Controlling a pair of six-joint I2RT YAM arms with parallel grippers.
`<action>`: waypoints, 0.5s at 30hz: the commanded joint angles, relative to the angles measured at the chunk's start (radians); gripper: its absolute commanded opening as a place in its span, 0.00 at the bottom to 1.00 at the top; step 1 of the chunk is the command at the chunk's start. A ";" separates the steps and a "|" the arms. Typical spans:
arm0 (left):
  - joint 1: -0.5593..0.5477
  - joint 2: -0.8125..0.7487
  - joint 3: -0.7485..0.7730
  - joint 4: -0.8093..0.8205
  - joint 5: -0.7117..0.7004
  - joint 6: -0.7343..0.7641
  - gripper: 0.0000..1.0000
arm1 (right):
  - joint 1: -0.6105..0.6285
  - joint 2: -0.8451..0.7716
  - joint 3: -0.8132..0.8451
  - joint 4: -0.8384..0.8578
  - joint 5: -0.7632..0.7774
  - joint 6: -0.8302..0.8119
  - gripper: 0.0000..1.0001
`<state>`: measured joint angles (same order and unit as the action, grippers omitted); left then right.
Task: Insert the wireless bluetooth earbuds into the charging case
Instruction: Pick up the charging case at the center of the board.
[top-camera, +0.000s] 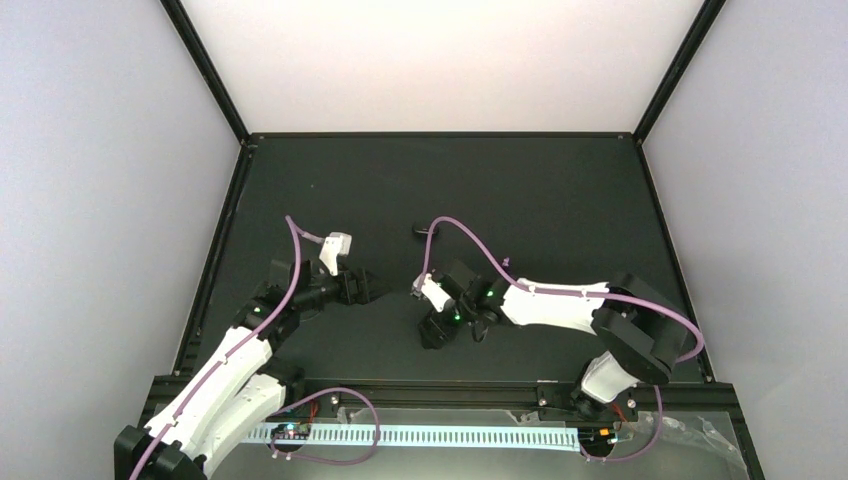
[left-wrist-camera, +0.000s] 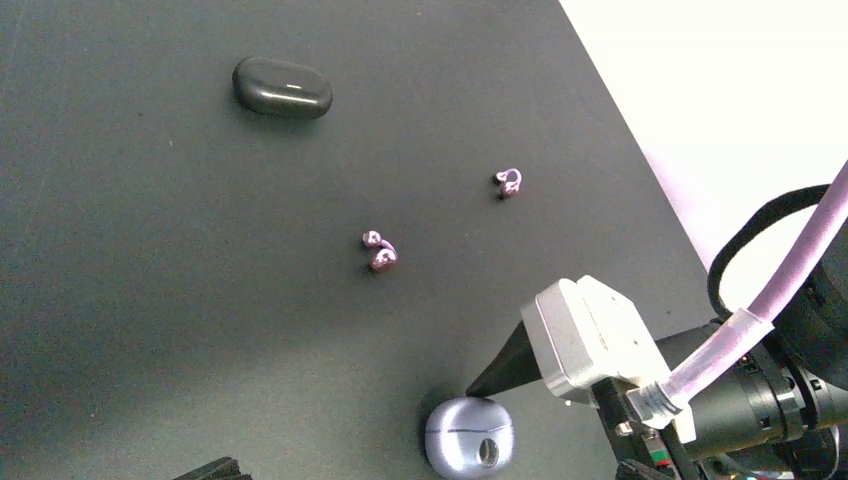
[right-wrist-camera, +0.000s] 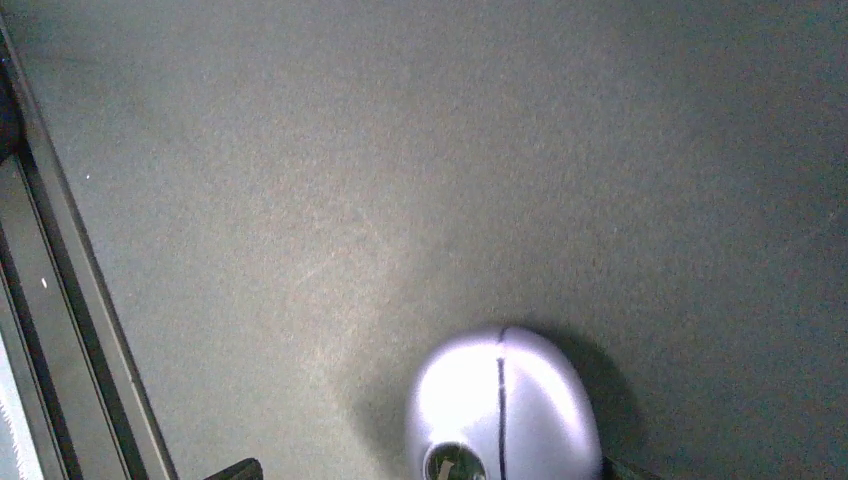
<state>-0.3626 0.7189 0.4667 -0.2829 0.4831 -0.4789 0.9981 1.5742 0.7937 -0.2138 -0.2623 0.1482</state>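
Note:
A closed lavender charging case (right-wrist-camera: 500, 395) lies on the dark mat between the fingertips of my right gripper (right-wrist-camera: 430, 470). The jaws are open, and the case sits nearer the right fingertip (right-wrist-camera: 622, 466). The case also shows in the left wrist view (left-wrist-camera: 468, 437), where one black right finger (left-wrist-camera: 508, 367) touches its top. Two purple-pink earbuds (left-wrist-camera: 380, 250) (left-wrist-camera: 508, 182) lie loose on the mat beyond it. My left gripper (left-wrist-camera: 420, 472) is open and empty, just short of the case. In the top view the left gripper (top-camera: 358, 288) and right gripper (top-camera: 455, 330) face each other.
A closed black oval case (left-wrist-camera: 282, 87) lies farther off on the mat. The right wrist camera housing (left-wrist-camera: 590, 335) and its purple cable (left-wrist-camera: 790, 270) stand close to the lavender case. The mat's black frame edge (right-wrist-camera: 60, 300) runs along the left of the right wrist view.

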 joint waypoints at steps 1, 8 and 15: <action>-0.006 -0.010 0.013 0.005 0.001 0.010 0.99 | 0.007 -0.050 -0.030 -0.013 -0.020 0.018 0.87; -0.006 -0.012 0.013 0.004 0.000 0.011 0.98 | 0.015 -0.059 -0.004 -0.053 0.079 0.017 0.84; -0.006 -0.015 0.009 0.001 -0.006 0.010 0.98 | 0.047 0.008 0.072 -0.136 0.198 -0.010 0.78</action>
<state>-0.3626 0.7189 0.4667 -0.2829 0.4824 -0.4786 1.0218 1.5497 0.8177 -0.3038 -0.1555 0.1555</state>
